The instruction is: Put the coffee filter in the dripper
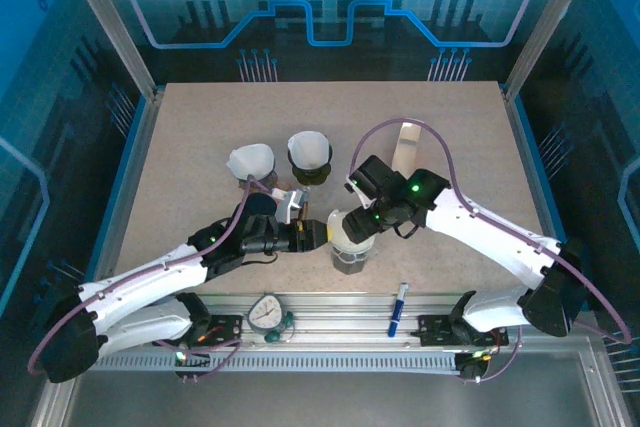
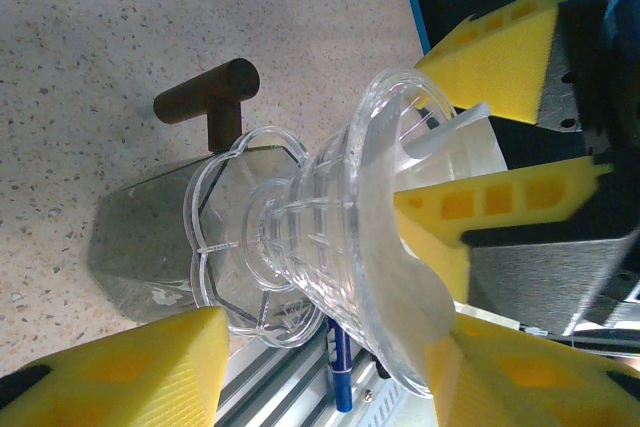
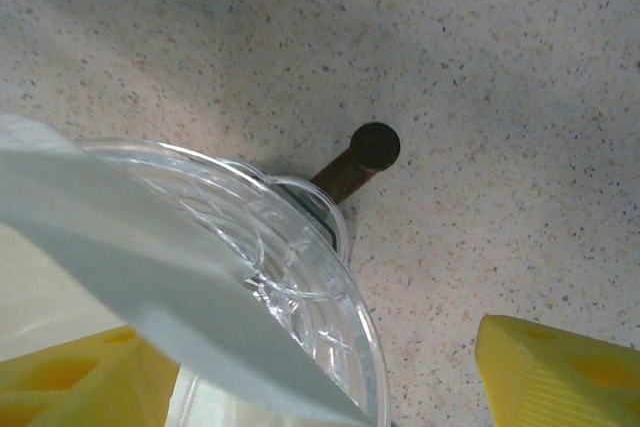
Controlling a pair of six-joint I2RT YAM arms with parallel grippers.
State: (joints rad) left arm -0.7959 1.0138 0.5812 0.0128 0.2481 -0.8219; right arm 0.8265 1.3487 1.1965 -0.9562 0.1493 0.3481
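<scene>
Top view: both arms converge on the clear dripper (image 1: 350,252), which stands near the front edge of the table (image 1: 180,147). The left gripper (image 1: 320,237) is at its left flank and the right gripper (image 1: 352,227) over its mouth; the arms mask how the paper sits. Left wrist view supplies that: the white coffee filter (image 2: 405,282) lies inside the dripper's cone, top edge poking past the rim. The right gripper's yellow fingers (image 2: 500,57) stand wide either side of that edge, released. Right wrist view agrees: one finger (image 3: 70,377) sits behind the paper, the other (image 3: 560,377) well apart over bare tabletop. The left gripper's own fingers (image 2: 130,372) bracket the dripper, base side and rim side; whether they press on it, cannot tell. A wooden handle (image 3: 358,159) juts from the dripper's neck. Top view adds the neighbours: a second dripper (image 1: 252,162) and a third dripper (image 1: 310,152) just beyond, both papered, and a white upright piece (image 1: 407,145) to the far right. A blue pen (image 1: 399,307) and a round dial (image 1: 268,312) lie on the metal rail (image 1: 330,332) at the near edge. Open surface lies right of the dripper and along the far half; it is tight toward the far left.
</scene>
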